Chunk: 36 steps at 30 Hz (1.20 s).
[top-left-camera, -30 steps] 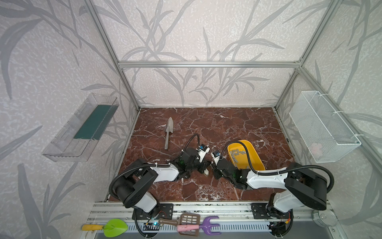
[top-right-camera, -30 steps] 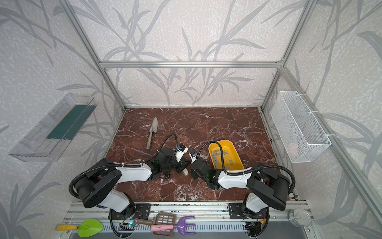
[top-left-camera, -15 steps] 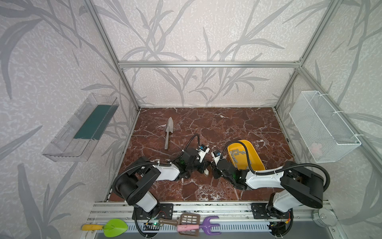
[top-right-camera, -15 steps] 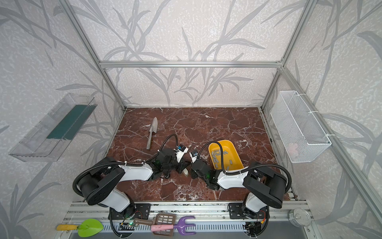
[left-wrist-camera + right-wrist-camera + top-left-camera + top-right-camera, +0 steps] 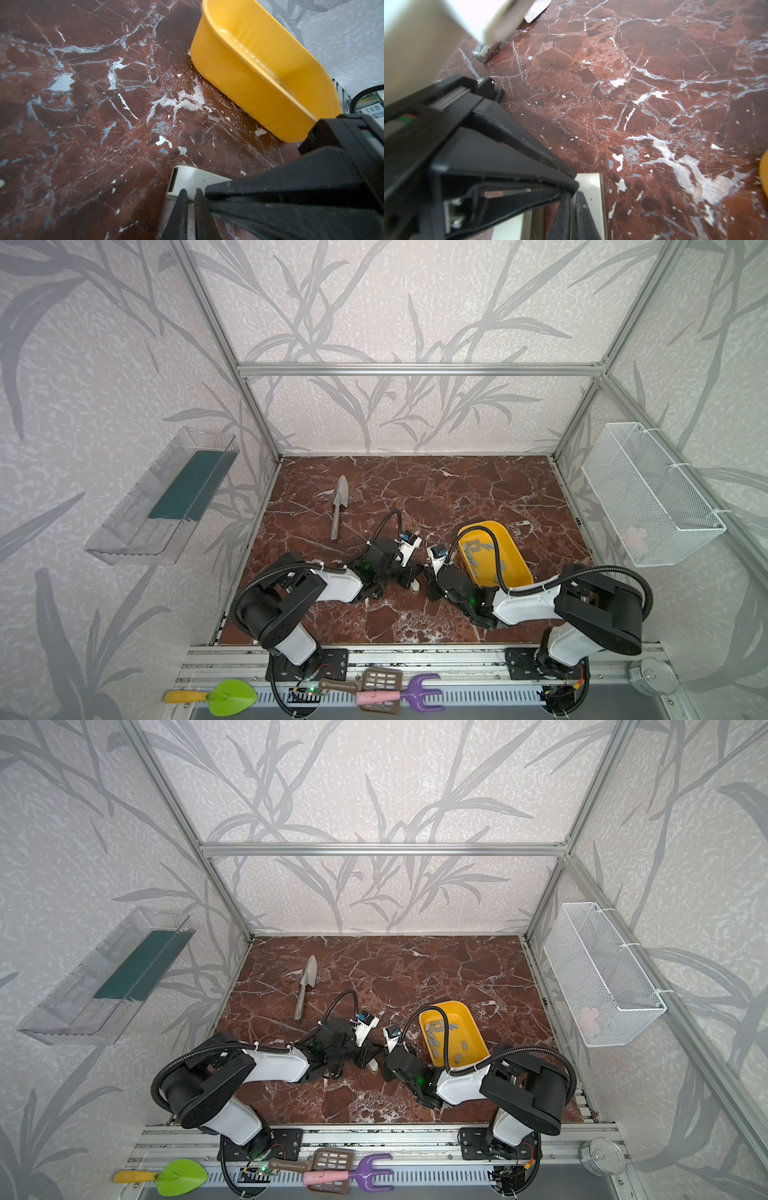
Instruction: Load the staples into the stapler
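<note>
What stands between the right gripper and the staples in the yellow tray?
The wall of the yellow tray: the right gripper sits low outside it, by a cream-white block, while the staples lie inside. The arm's black cable also arcs over them.

glossy yellow plastic tray (image 5: 239,68), grey metallic staples (image 5: 435,1043), polished marble tabletop (image 5: 83,124)

L arm (image 5: 332,593) & R arm (image 5: 523,605): same build, white shells, blk joint housings. Blk corrugated cable (image 5: 274,572) loops off each shoulder. Thinner blk cable (image 5: 386,518) runs to white wrist cam (image 5: 407,540) w/ blue mark. Green LED (image 5: 365,566) per wrist. Blk base plates (image 5: 332,659) w/ screws at 6 o'clock rail. L fingers (image 5: 180,207), R fingers (image 5: 562,212): blk, thin, tapered, matte.
</note>
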Each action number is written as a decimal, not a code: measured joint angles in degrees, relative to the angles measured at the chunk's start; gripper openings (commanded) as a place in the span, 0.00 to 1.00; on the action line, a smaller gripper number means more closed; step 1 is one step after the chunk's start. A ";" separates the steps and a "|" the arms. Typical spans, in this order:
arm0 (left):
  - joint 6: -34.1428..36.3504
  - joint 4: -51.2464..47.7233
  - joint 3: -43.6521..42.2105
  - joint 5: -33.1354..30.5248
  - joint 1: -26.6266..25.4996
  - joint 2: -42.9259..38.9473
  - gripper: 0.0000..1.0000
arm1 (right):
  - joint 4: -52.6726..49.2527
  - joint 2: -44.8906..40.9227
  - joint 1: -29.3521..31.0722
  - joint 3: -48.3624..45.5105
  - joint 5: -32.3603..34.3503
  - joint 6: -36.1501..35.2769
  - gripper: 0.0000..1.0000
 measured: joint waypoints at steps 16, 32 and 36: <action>-0.13 0.55 -0.02 -1.84 0.63 0.31 0.12 | 27.52 12.87 0.55 -5.01 3.65 3.37 0.09; -0.50 -0.39 -0.02 -3.10 0.59 0.07 0.11 | 2.43 3.93 0.13 2.97 3.21 -1.49 0.14; -0.46 -2.80 -0.04 -5.11 0.52 -2.97 0.11 | -6.62 1.51 -0.13 6.88 2.89 -4.31 0.17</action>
